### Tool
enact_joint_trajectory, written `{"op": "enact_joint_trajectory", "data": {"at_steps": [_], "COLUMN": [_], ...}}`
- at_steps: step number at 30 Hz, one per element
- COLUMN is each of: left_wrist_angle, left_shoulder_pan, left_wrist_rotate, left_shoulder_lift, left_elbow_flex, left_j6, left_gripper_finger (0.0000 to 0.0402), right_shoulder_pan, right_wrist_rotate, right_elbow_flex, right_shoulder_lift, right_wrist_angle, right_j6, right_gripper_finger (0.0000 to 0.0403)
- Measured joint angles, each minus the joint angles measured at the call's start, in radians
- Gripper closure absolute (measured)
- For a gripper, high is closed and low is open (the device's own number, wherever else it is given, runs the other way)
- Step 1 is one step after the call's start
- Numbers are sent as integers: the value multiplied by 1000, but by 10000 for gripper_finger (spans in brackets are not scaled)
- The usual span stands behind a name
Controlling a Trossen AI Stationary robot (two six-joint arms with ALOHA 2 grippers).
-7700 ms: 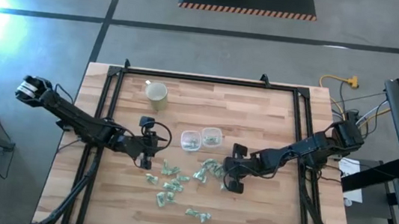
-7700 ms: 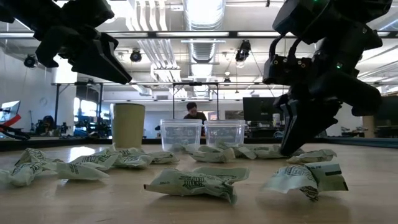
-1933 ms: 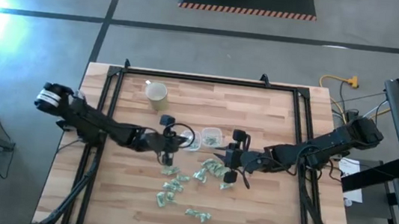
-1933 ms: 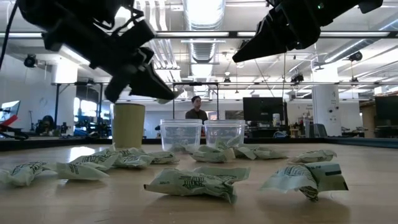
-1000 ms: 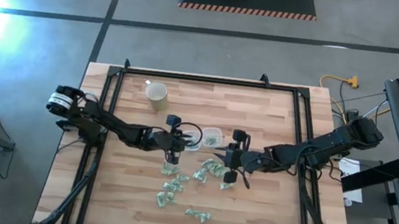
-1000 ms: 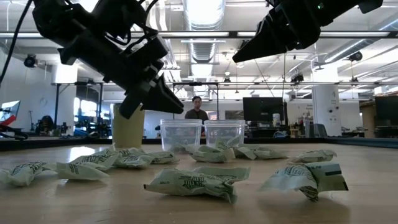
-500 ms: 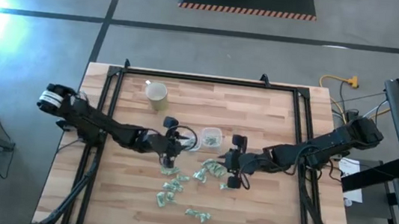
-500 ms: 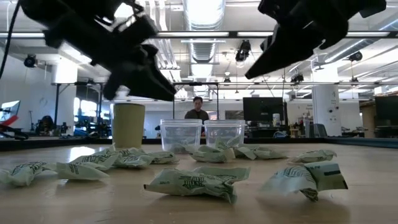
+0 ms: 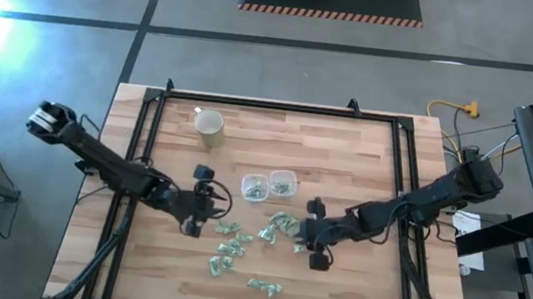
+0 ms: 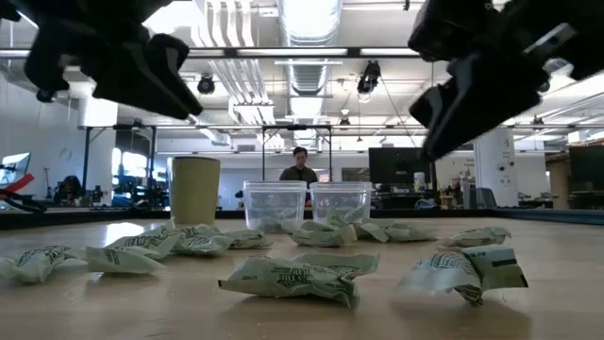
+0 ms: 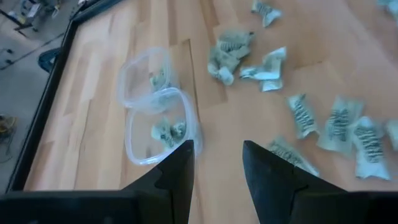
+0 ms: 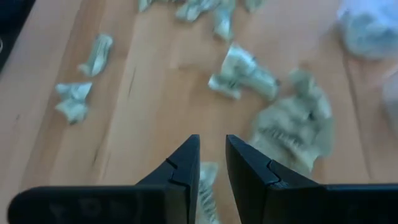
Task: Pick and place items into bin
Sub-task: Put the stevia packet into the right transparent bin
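On the pale plank wooden table [image 9: 367, 151] lie the items [image 9: 228, 250]: small, crinkly green-and-white wrapped pieces, scattered loosely from the centre toward 6 o'clock, with one stray pair [image 9: 265, 288] nearest the front edge. In the low view the closest wrappers [image 10: 293, 276] look puffy and creased, with printed stripes.

The left gripper [image 9: 191, 228] hangs above the boards at about 10 o'clock of the heap. Its wrist view shows the smooth dark fingers [image 11: 177, 171] parted with a clear gap, holding nothing and touching nothing.

The right gripper [image 9: 317, 260] hovers at about 2 o'clock of the heap. Its fingers [image 12: 185, 163] stand only a narrow slit apart, empty, above a wrapper [image 12: 207, 184] on the wood.

Beyond the heap, toward 12 o'clock, two small clear plastic bins [image 9: 255, 187] sit side by side, rounded-square and thin-walled, each with a few pieces inside.

Farther still, at 11 o'clock, stands a beige cup [image 9: 209, 125], a smooth cylinder.
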Motion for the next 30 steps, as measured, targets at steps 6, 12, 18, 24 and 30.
{"op": "enact_joint_trajectory", "data": {"at_steps": [6, 12, 18, 24, 30], "left_wrist_angle": [-8, -7, -7, -7, -7], "left_shoulder_pan": [-20, -23, -23, -23, -23], "left_wrist_rotate": [-3, -3, -3, -2, -2], "left_shoulder_lift": [-33, -16, -4, -6, -6], "left_elbow_flex": [-1, -1, -1, -1, -1], "left_j6": [-6, -6, -5, -5, -5], "left_gripper_finger": [281, 281, 281, 281, 281], "right_shoulder_pan": [67, 150, 178, 178, 177], "right_wrist_rotate": [23, 204, 249, 283, 306], "right_elbow_flex": [1, 1, 1, 1, 1], "right_shoulder_lift": [9, 30, 109, 172, 176], "right_wrist_angle": [-19, -28, -24, -23, -22], "right_j6": [26, -9, 31, 19, 18], "right_gripper_finger": [335, 335, 335, 335, 335]}}
